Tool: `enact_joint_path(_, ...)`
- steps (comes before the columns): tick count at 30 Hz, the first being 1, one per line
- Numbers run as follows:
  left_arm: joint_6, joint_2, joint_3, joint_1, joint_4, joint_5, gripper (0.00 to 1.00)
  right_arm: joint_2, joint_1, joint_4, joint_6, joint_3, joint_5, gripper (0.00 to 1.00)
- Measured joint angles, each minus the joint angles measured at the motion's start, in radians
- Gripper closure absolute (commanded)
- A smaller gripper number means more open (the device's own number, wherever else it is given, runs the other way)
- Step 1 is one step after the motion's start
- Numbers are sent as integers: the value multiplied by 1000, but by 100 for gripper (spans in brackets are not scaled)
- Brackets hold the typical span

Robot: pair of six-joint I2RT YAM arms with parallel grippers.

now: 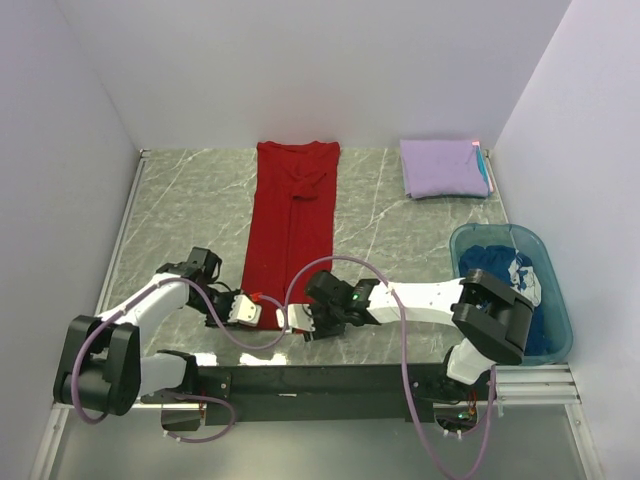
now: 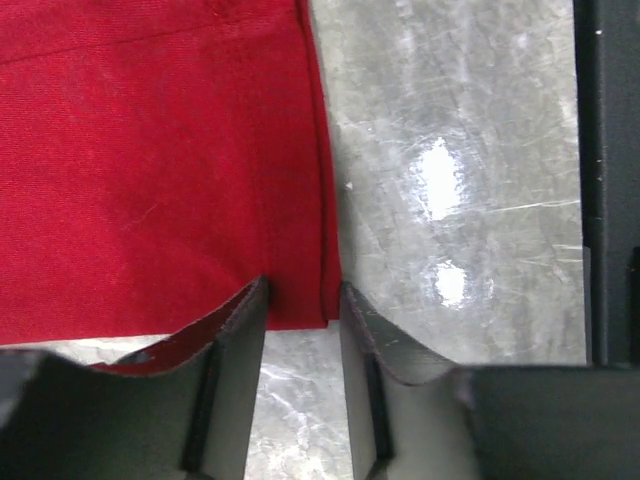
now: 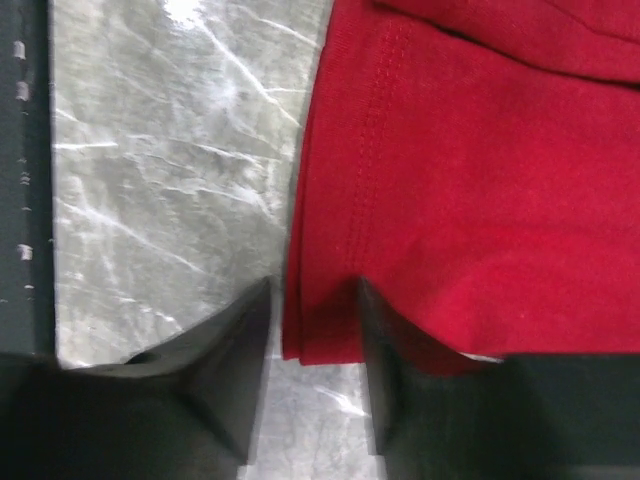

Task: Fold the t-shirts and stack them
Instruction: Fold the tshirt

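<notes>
left end effector [image 2: 305, 290] and right end effector [image 3: 314, 285] each stood part open astride a near corner of the red shirt [image 1: 290, 210], likely to fold it.

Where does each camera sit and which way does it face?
Top external: above, behind the robot, looking down on the table; left arm and right arm show.
Left wrist: on its arm, looking down past the left gripper at a corner of the red t-shirt.
Right wrist: likewise, past the right gripper at the opposite corner.
Shared: both wrist views show the shirt's hem.
</notes>
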Motion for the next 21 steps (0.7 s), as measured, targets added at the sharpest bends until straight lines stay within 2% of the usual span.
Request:
enact_joint_path(1,0,5,3,0,1,-1,66,5,1,-4,-6,4,0,62)
enact_joint_path(2,1,12,8,-2,2,-2,74,9,2,-8,-11,8,6,67)
enact_joint_path(3,5,21,14,-3,6,-5,78,14,3,-13,-15,14,6,79)
enact_joint_path(5,11,34,26,-5,8,-11,87,28,5,-18,-18,27,17,98)
enact_joint_path(8,17,35,36,-6,-7,-16,99,32,4,-27,2,39,25,100)
enact_joint_path(21,71,-99,149,-6,-269,53,100,-122,7,-119,148,55,-10,100)
